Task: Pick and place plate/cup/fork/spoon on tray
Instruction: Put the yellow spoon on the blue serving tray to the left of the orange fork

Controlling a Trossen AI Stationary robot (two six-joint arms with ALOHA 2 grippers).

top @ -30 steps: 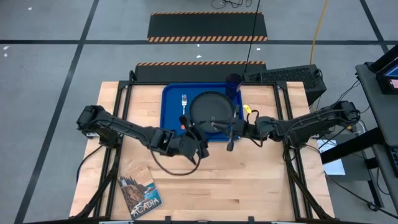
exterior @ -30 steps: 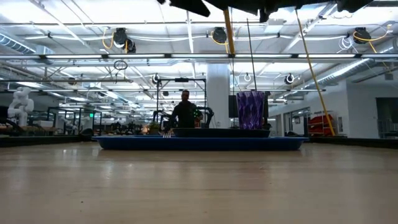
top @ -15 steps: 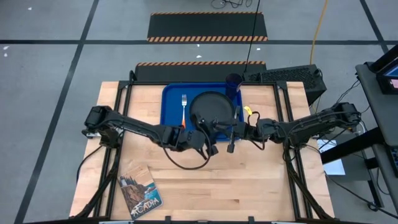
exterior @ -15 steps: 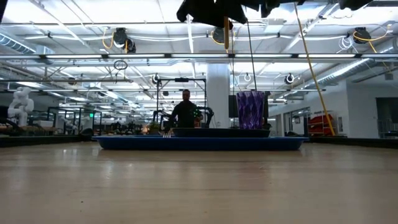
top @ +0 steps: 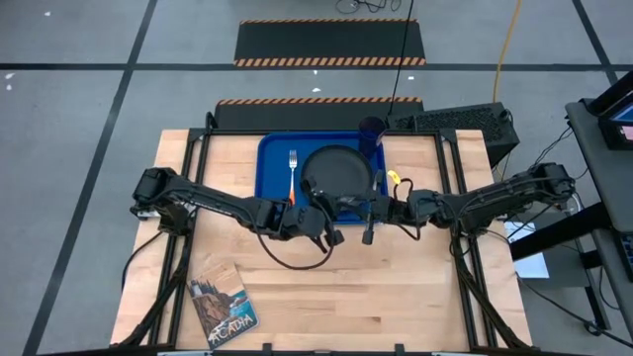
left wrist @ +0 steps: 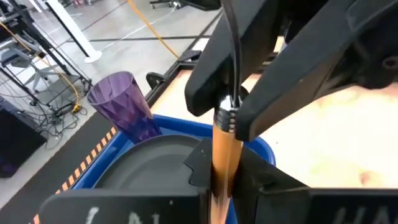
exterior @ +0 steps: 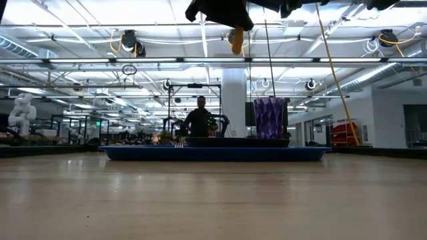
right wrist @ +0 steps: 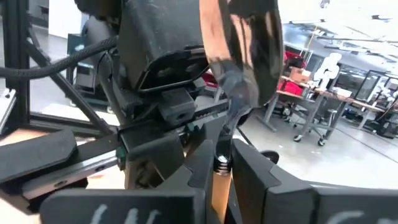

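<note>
We see the blue tray (top: 272,163) at the far side of the wooden surface (top: 396,287), already carrying the black plate (top: 341,168), purple cup (top: 372,131) and fork (top: 293,170). Above its near edge, the left tool (top: 331,232) and right tool (top: 368,208) meet, both clamped on the spoon (left wrist: 225,149). We judge a handover underway; next, one tool must let go.

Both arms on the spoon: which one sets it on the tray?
Left, probably. The left gripper and right gripper both hold the spoon near the tray's front rim; the bare tray strip beside the fork lies on the left side.
</note>
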